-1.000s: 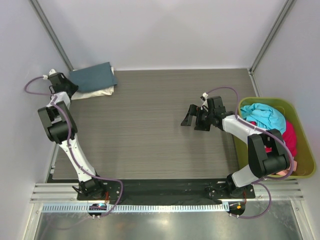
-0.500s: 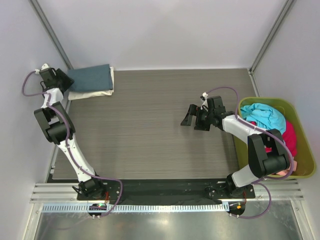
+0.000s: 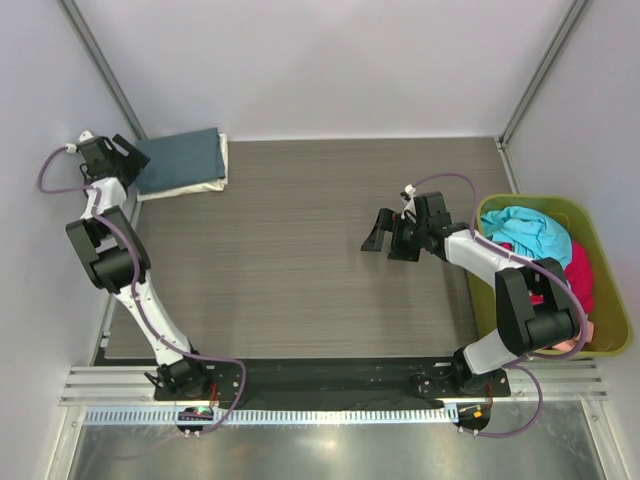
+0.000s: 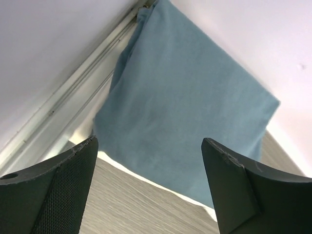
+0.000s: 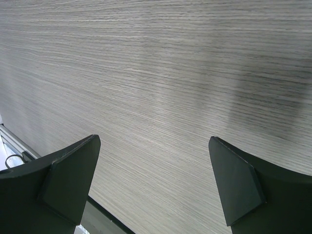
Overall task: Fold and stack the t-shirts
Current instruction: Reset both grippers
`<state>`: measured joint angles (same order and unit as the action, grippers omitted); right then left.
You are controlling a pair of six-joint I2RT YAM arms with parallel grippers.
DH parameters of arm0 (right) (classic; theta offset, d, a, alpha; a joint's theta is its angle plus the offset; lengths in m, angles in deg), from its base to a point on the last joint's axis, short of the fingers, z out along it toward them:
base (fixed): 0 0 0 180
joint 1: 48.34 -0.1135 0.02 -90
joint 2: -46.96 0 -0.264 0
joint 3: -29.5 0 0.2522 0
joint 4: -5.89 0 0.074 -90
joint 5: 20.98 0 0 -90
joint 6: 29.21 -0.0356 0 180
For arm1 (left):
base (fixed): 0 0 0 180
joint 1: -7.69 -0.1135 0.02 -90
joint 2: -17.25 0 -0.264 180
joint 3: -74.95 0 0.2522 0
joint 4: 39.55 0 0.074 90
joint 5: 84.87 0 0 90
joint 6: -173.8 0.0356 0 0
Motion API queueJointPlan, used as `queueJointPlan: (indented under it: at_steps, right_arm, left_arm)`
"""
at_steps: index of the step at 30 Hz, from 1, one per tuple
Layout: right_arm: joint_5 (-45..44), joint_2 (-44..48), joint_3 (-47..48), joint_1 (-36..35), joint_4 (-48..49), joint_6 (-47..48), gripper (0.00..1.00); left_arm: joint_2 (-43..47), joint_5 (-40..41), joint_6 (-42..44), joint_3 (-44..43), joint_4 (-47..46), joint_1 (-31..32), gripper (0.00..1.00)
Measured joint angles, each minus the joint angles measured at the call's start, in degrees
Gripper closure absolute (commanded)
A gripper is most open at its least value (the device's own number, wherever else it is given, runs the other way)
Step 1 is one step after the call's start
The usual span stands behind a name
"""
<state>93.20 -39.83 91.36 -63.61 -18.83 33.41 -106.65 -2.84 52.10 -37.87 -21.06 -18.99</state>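
A folded slate-blue t-shirt (image 3: pixel 182 156) (image 4: pixel 190 112) lies on a folded cream-white t-shirt (image 3: pixel 200 184) (image 4: pixel 146 176) in the table's far left corner. My left gripper (image 3: pixel 127 152) (image 4: pixel 148 165) stands open just off the stack's left edge, with nothing between its fingers. Over the bare table right of centre, my right gripper (image 3: pixel 388 232) (image 5: pixel 153 161) is open and empty too. A turquoise t-shirt (image 3: pixel 528 230) and a pink-red t-shirt (image 3: pixel 580 272) lie crumpled in the olive-green bin (image 3: pixel 610 338).
The bin stands off the table's right edge, beside my right arm. Side walls and metal frame posts (image 3: pixel 100 62) close in the back corners. A wall rail (image 4: pixel 73 97) runs just left of the folded stack.
My left gripper has opened and let go of the slate-blue t-shirt, then drawn back a little to the left. The stack has settled squarer. The right arm has not moved.
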Motion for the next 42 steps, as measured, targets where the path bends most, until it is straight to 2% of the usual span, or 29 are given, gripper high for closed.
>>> queueJointPlan:
  at_steps: [4, 5, 6, 12, 16, 23, 30, 32, 36, 42]
  right_arm:
    - [0.0, -0.46, 0.02, 0.0, 0.22, 0.0, 0.0]
    - [0.02, -0.63, 0.02, 0.0, 0.24, 0.0, 0.0]
    - [0.04, -0.76, 0.02, 0.0, 0.22, 0.02, 0.0]
    - [0.5, -0.98, 0.02, 0.0, 0.24, 0.0, 0.0]
    - [0.48, -0.94, 0.02, -0.07, 0.26, -0.02, 0.0]
    - [0.2, 1.51, -0.83, -0.31, 1.81, -0.44, 0.0]
    - [1.03, 3.17, -0.9, -0.37, 1.66, -1.73, 0.0]
    - [0.96, 4.55, -0.92, -0.37, 0.76, -2.45, 0.0]
    - [0.02, 9.55, -0.87, -0.37, -2.08, -3.39, 0.0]
    - [-4.31, 17.33, 1.7, -0.39, -8.66, -3.8, 0.0]
  left_arm:
    - [5.2, 1.79, -3.85, 4.04, 0.31, 0.22, 0.09]
    - [7.08, 2.36, -4.63, 5.31, 0.7, 0.35, 0.02]
    - [8.79, 2.89, -5.4, 6.25, 1.05, 0.39, 0.01]
    - [21.09, 4.17, -8.61, 9.4, 6.47, 2.03, 0.0]
    - [32.02, 2.49, -8.52, 13.84, 12.55, 5.53, 0.0]
    - [53.42, -8.07, -7.67, 33.9, 19.71, 9.92, 0.0]
    - [78.05, -4.35, -0.15, 50.9, 30.91, 15.15, 0.0]
    - [83.36, -2.93, 0.83, 52.85, 32.68, 16.59, 0.0]
    - [86.79, -3.72, 1.79, 52.98, 30.97, 18.56, 0.0]
    - [81.7, -4.96, 2.43, 52.96, 31.52, 18.95, 0.0]
